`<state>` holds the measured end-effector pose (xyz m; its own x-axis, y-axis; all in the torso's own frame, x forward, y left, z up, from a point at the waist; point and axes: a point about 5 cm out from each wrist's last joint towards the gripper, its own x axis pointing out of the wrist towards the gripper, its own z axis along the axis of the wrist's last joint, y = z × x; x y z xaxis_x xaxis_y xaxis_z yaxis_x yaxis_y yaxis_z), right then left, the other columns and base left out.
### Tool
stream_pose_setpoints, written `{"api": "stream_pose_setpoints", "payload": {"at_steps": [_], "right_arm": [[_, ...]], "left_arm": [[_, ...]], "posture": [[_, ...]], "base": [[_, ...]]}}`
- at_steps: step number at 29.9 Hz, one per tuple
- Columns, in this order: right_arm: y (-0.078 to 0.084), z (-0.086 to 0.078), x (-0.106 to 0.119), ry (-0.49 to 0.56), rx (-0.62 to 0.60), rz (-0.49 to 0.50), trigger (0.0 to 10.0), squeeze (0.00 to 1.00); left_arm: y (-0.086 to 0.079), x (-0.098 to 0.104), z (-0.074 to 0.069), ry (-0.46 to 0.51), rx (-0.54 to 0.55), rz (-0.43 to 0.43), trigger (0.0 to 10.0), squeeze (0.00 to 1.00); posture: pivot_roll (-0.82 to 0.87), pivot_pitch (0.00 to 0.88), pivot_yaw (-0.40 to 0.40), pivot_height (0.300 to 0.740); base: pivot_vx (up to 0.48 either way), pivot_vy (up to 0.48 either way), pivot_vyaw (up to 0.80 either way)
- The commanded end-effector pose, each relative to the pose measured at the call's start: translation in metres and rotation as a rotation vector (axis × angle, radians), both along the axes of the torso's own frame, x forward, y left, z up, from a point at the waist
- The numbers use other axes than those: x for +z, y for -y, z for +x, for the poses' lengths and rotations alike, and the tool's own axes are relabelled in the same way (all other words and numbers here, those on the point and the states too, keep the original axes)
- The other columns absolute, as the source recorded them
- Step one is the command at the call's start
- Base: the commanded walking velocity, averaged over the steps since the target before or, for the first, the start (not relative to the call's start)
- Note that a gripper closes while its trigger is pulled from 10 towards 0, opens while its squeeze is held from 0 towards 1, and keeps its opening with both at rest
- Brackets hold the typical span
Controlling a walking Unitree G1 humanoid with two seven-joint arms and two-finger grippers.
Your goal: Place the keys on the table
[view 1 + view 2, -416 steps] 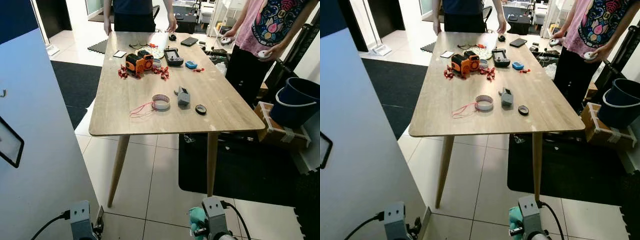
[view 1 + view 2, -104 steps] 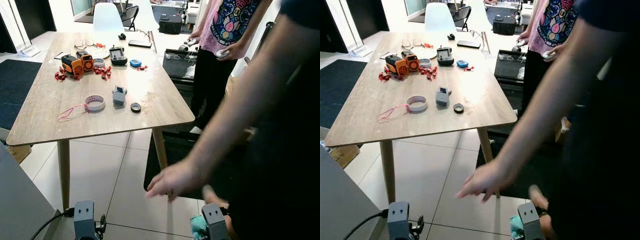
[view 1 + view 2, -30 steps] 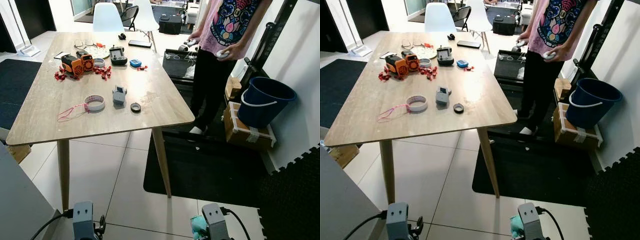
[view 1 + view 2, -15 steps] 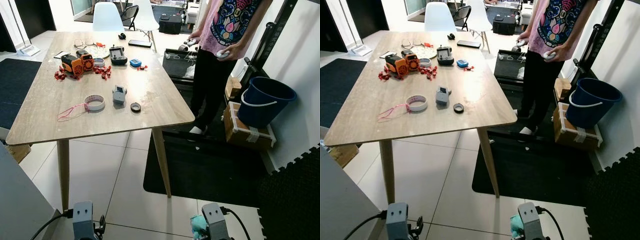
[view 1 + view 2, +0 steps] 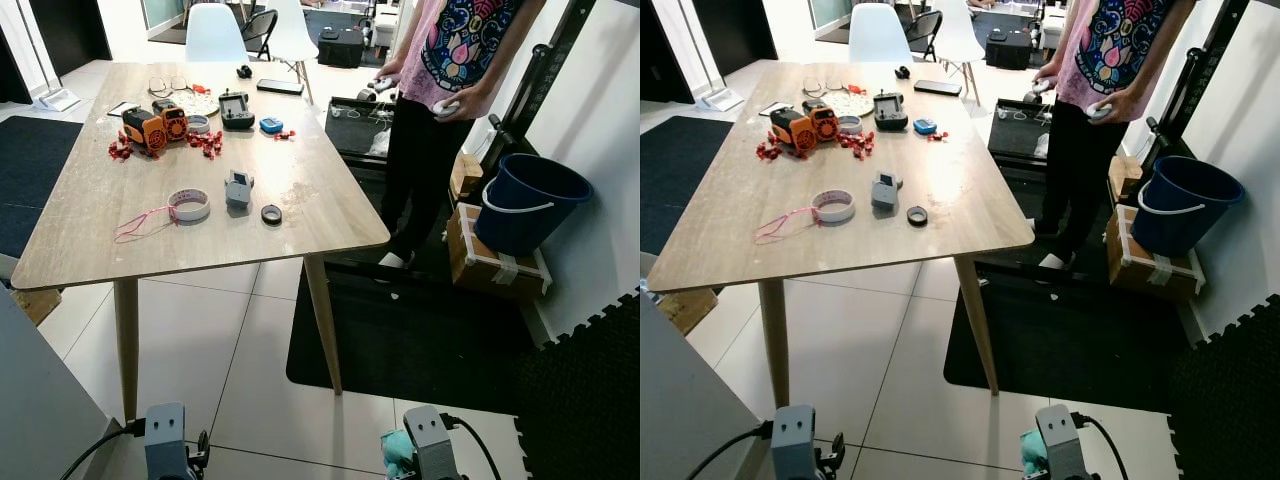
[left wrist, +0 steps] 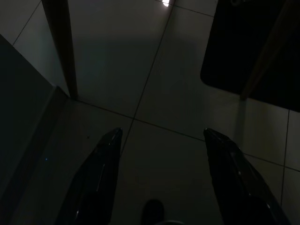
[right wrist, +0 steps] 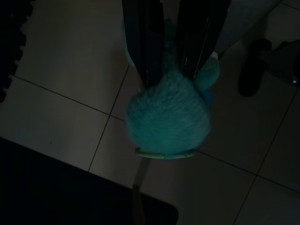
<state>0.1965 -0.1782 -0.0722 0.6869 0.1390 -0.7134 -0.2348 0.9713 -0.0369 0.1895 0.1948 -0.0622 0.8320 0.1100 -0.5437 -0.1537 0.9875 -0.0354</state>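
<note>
A wooden worktop (image 5: 790, 235) carried a tape roll (image 5: 832, 206), a grey device (image 5: 883, 190) and an orange tool (image 5: 805, 124). A person (image 5: 1095, 110) stood beside its far right edge, near a blue bucket (image 5: 1181, 205). Teal fluff (image 5: 1029, 452) showed beside the right arm's wrist.

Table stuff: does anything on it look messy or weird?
Little red pieces lie scattered loose around the orange gadget on the table, and a pink string trails from the tape roll. Nothing looks broken.
</note>
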Motion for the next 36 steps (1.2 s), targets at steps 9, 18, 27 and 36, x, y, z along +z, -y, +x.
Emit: {"api": "stream_pose_setpoints", "payload": {"at_steps": [9,18,27,36], "right_arm": [[0.0031,-0.0022,-0.0015,-0.019,-0.001,-0.017,10.0,0.00],[0.0000,-0.0017,-0.0017,-0.022,0.003,-0.013,10.0,0.00],[-0.0021,-0.0006,-0.0015,-0.023,0.005,-0.010,10.0,0.00],[-0.0020,0.0012,-0.0006,-0.018,0.003,-0.011,10.0,0.00]], "left_arm": [[0.0036,-0.0036,-0.0048,-0.020,0.004,-0.006,10.0,0.00],[0.0016,-0.0031,-0.0053,-0.014,0.009,-0.008,10.0,0.00],[0.0001,-0.0020,-0.0042,-0.007,0.008,-0.007,10.0,0.00],[0.0004,-0.0011,-0.0020,-0.003,0.000,-0.005,10.0,0.00]], "posture": [[0.06,0.053,-0.069,0.740],[0.06,0.055,-0.068,0.740],[0.07,0.051,-0.070,0.740],[0.07,0.046,-0.067,0.740]], "base": [[0.000,0.000,0.00],[0.000,0.000,0.00],[0.000,0.000,0.00],[0.000,0.000,0.00]]}}
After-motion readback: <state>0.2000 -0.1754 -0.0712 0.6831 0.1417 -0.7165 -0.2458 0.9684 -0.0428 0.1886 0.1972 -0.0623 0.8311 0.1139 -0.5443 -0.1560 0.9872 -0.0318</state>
